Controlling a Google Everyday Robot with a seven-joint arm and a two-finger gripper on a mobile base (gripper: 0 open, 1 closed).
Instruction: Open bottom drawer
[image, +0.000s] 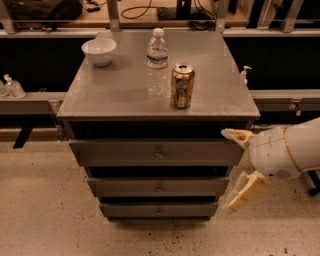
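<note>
The gripper (231, 169) hangs at the cabinet's (75, 150) right side, its fingers (247, 192) spread wide and holding nothing. The bottom drawer (159, 210), lowest of three under the worktop (120, 92), looks shut, though shadow blurs its upper edge.

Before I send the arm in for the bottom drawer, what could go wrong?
The gripper hangs open right of the cabinet, higher than the bottom drawer, whose small knob sits close under the middle drawer, so it might catch the wrong one. A bump could topple the water bottle or can on top.
</note>
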